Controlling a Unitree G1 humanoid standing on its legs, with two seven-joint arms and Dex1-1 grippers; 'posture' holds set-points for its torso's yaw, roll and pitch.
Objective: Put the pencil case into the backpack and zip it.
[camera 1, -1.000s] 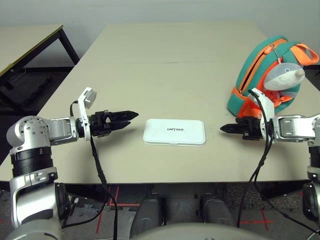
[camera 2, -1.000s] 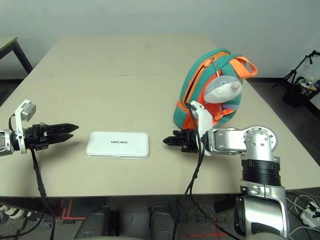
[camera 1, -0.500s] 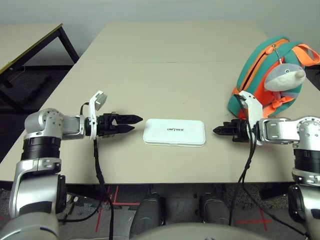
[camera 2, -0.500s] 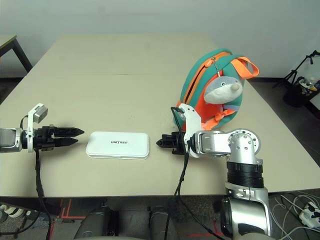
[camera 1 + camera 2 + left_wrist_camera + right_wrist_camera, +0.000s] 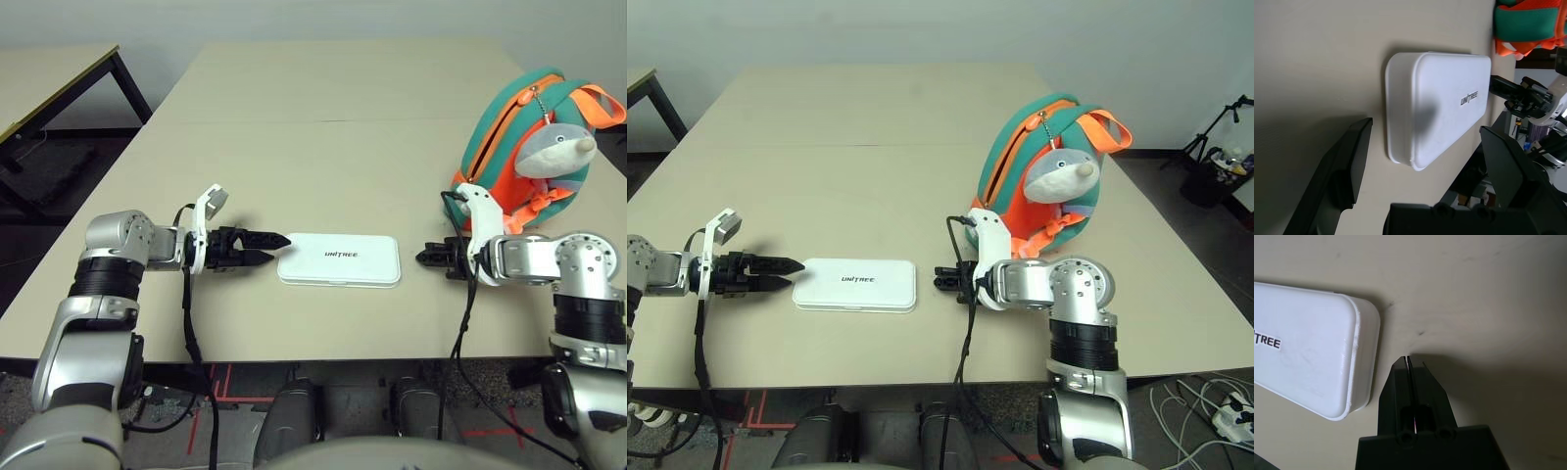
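The pencil case, white with rounded corners and dark "UNITREE" lettering, is lying flat on the pale table, in the middle of the left eye view and a little left of centre in the right eye view. It is sitting outside the backpack, between the two grippers.

The left gripper is reaching in from the left of the frame in the left eye view. It is standing released, its two black fingers spread well apart and holding nothing, with their tips close beside the near end of the pencil case.

The right gripper is pointing in from the right of the frame in the left eye view, just beyond the opposite end of the case. It is keeping its fingers clenched together with nothing between them, and a strip of table is showing between their tips and the case.

The backpack, teal with orange trim, is standing on the table at the upper right of the left eye view, leaning slightly. A grey-and-white plush charm is hanging from a chain on its front, and an orange loop is sticking out at its top.
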